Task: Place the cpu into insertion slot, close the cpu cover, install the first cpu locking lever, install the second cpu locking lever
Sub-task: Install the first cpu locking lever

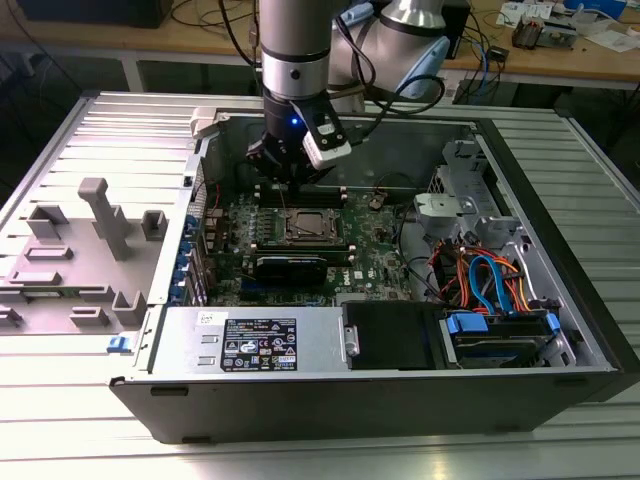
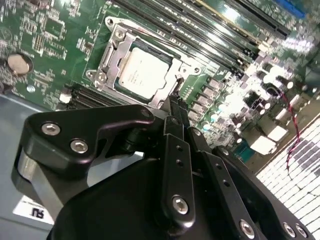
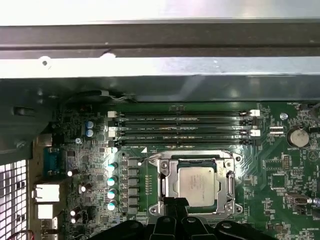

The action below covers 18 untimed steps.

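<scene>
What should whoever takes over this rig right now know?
Pincer: shut, nothing held, tips at the edge of the insertion slot in both wrist views; contact cannot be told.
Things: the cpu sits in the insertion slot; the cpu cover lies flat around it.
Done: cpu placed, cover closed.
Left: a locking lever stands raised at the socket's left side; whether the other is latched cannot be told.
</scene>
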### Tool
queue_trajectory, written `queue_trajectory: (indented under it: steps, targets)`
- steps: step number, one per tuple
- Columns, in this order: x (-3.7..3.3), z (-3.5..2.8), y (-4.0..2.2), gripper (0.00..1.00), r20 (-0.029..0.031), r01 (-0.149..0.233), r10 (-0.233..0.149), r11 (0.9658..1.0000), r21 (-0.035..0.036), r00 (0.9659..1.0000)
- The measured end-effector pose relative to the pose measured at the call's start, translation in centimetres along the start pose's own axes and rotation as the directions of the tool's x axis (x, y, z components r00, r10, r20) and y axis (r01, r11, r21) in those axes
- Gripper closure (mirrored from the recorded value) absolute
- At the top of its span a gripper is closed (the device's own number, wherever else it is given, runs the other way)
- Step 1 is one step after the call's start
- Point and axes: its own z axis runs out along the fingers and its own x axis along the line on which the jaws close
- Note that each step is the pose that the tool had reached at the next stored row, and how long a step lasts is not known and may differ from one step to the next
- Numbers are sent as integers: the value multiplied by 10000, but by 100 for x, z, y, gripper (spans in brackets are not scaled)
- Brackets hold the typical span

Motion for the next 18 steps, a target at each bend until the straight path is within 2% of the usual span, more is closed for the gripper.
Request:
queue_trajectory:
  steps: [3, 7, 13, 16, 18]
  targets:
    - [102, 0, -1, 89, 47, 8, -8, 10000, 0, 10000]
    - [189, 1, -1, 89, 54, 111, -111, 9999, -2, 9999]
    - [251, 4, -2, 89, 58, 451, -451, 9990, -6, 9990]
    - [308, 4, -2, 89, 59, 545, -545, 9985, -6, 9985]
    - [319, 4, -1, 89, 58, 551, -551, 9985, -7, 9985]
